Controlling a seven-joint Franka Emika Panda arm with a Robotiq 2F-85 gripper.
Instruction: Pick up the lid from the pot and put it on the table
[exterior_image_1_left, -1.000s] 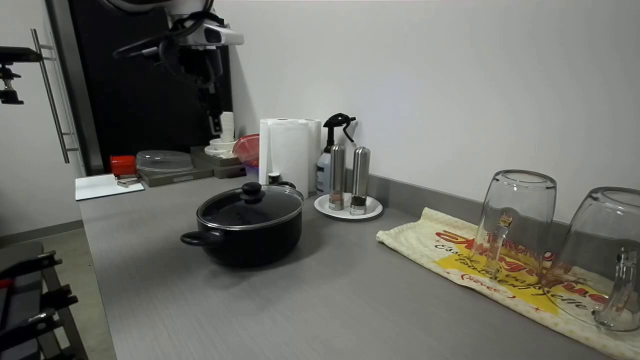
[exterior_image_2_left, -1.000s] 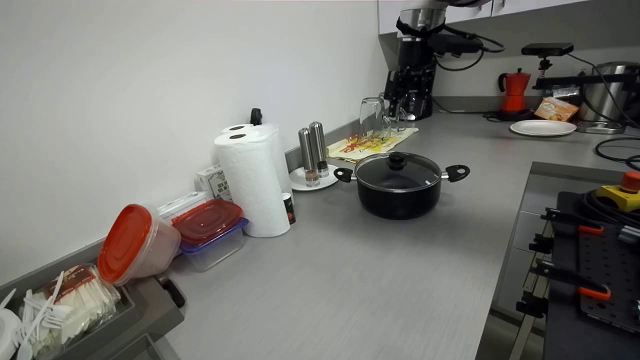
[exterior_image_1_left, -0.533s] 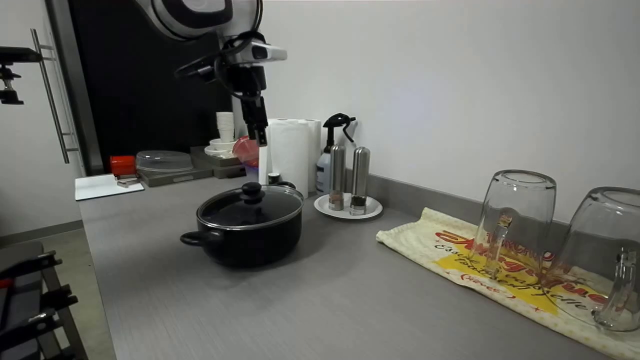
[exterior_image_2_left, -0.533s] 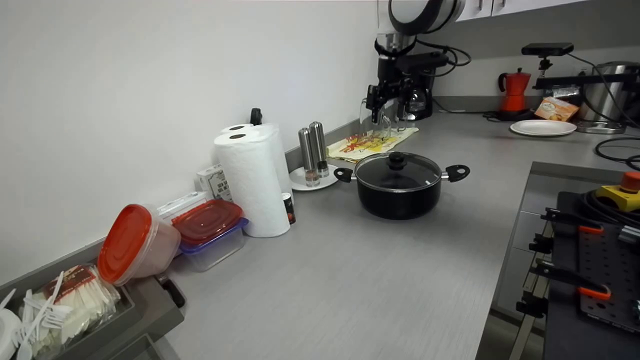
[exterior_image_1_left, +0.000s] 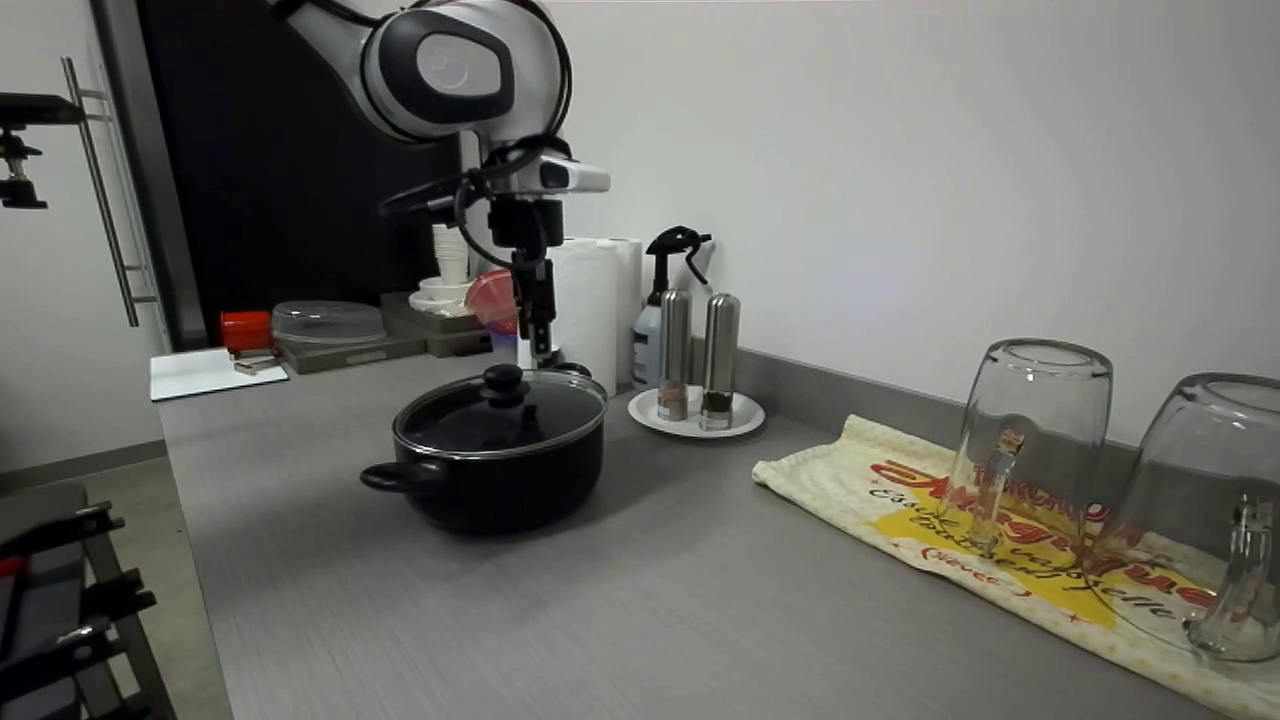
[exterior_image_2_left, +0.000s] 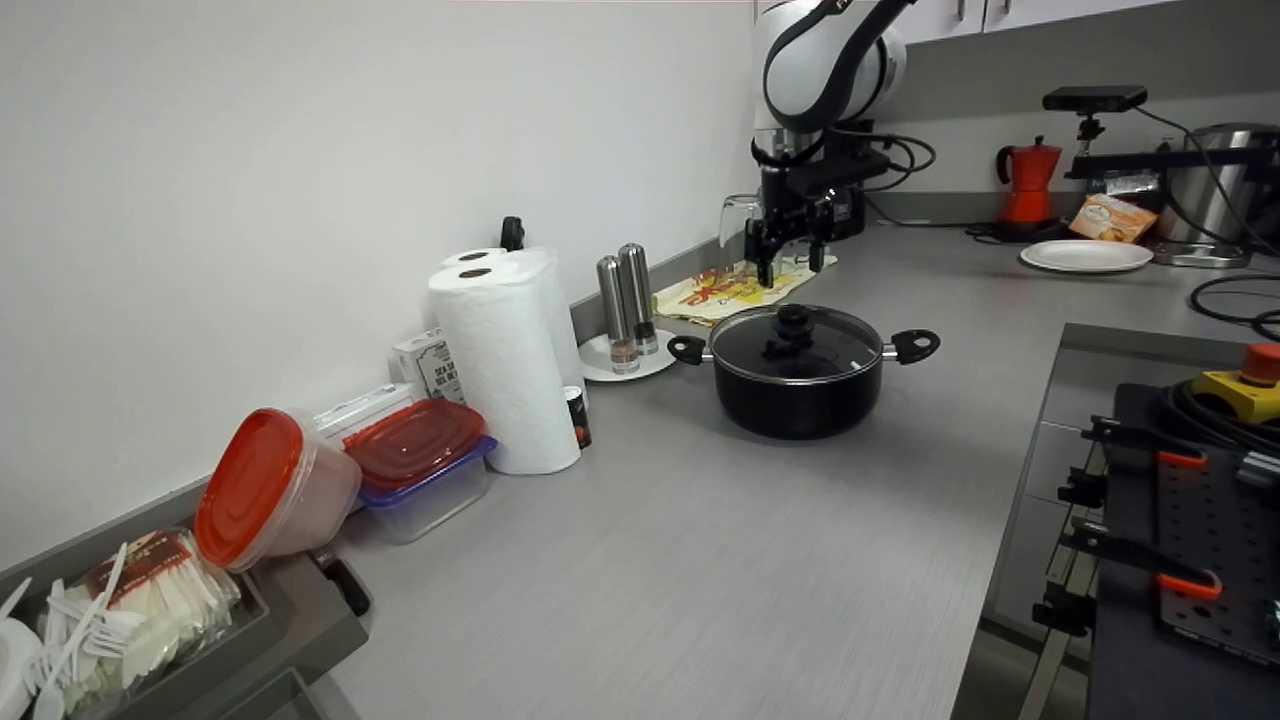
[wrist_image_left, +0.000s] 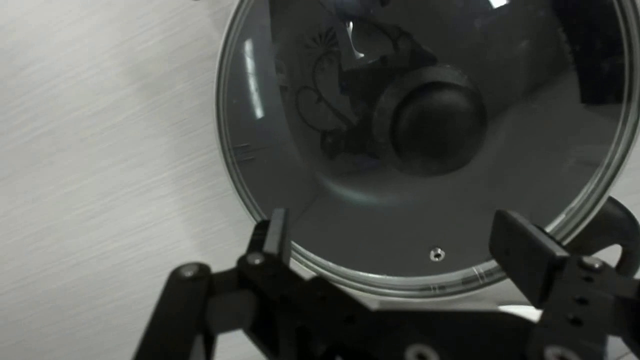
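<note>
The lid (exterior_image_1_left: 550, 410) is dark see-through glass with a black centre knob. It sits on the black pot (exterior_image_1_left: 510, 490) on the grey table (exterior_image_1_left: 640, 610). In an exterior view the lid (exterior_image_2_left: 745, 345) also lies on the pot (exterior_image_2_left: 797, 405). My gripper (exterior_image_1_left: 541, 350) is open and empty. In an exterior view the gripper (exterior_image_2_left: 791, 272) hangs above the lid's far side. In the wrist view the lid (wrist_image_left: 350, 225) fills the upper right, its knob (wrist_image_left: 438, 127) ahead of the spread fingers (wrist_image_left: 392, 225). One pot handle (wrist_image_left: 617, 225) shows at the right.
Two steel mills (exterior_image_1_left: 720, 350) stand on a round white tray (exterior_image_1_left: 690, 430) by the wall. Paper towel rolls (exterior_image_2_left: 510, 380) stand beside it. Two upturned glass mugs (exterior_image_1_left: 1040, 440) stand on a patterned cloth (exterior_image_1_left: 860, 480). Lidded plastic containers (exterior_image_2_left: 420, 450) lie along the wall.
My gripper has come down and moved across towards the pot, now just above the lid. The lid and pot have not moved.
</note>
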